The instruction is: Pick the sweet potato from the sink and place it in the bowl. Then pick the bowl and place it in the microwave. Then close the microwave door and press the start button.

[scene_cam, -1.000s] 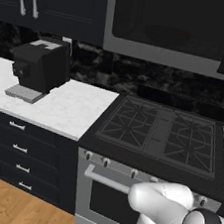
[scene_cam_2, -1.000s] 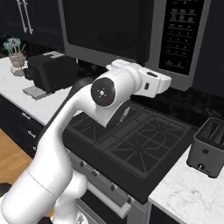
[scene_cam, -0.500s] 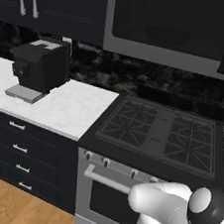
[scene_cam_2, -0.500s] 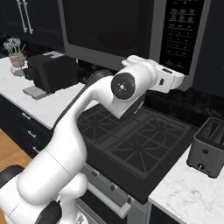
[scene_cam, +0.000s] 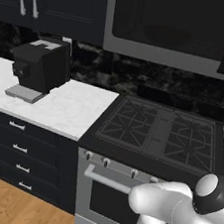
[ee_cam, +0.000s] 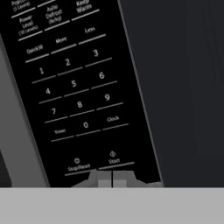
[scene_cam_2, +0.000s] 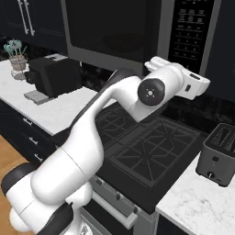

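The microwave [scene_cam: 175,27] hangs over the stove with its door [scene_cam_2: 114,32] closed; a faint round shape shows behind the dark glass. To the door's right is the control panel [scene_cam_2: 190,32]. My gripper [scene_cam_2: 204,83] is raised in front of that panel's lower part. In the hand view the keypad is close, and the Start button [ee_cam: 113,160] sits just above my gripper [ee_cam: 112,180], whose fingertips are pressed together, shut on nothing. The sweet potato, the bowl and the sink are out of view.
Below the microwave lies the black gas stove [scene_cam: 161,133]. A black coffee machine [scene_cam: 40,67] stands on the white counter [scene_cam: 69,111] to the left. A toaster [scene_cam_2: 220,153] sits on the counter at right, a small plant pot [scene_cam_2: 17,57] at far left.
The arm has swung to the right across the closed microwave door, carrying the hand toward the control panel.
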You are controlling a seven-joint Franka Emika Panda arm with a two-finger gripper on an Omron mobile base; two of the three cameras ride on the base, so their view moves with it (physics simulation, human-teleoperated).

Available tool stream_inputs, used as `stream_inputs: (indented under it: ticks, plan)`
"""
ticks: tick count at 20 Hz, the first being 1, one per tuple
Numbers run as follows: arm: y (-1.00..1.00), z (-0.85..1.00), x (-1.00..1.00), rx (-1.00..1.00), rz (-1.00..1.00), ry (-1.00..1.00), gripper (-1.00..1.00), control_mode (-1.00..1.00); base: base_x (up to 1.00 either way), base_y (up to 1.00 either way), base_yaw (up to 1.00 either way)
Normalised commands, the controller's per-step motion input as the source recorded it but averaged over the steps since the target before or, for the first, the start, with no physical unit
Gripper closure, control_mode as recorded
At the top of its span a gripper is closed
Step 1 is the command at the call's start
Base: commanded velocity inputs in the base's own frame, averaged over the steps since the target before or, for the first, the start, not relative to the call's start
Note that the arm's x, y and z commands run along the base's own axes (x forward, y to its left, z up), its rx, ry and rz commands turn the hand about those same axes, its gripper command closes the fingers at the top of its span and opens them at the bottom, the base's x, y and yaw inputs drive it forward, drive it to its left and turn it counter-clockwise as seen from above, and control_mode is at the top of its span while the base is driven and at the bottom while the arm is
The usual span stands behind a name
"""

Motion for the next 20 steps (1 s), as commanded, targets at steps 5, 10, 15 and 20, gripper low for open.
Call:
stream_inputs:
  ticks: [5, 10, 15, 20]
  plan:
    - [-0.03, 0.00, 0.16, 0.00, 0.00, 0.00, 1.00, -1.00, 0.00, 0.00, 0.00]
    - [0.00, 0.00, 0.21, 0.00, -0.01, 0.00, 1.00, -1.00, 0.00, 0.00, 0.00]
    - [-0.02, -0.01, 0.23, 0.00, 0.00, 0.00, 1.00, -1.00, 0.00, 0.00, 0.00]
    - [-0.32, 0.00, 0.44, 0.02, 0.00, 0.00, 1.00, -1.00, 0.00, 0.00, 0.00]
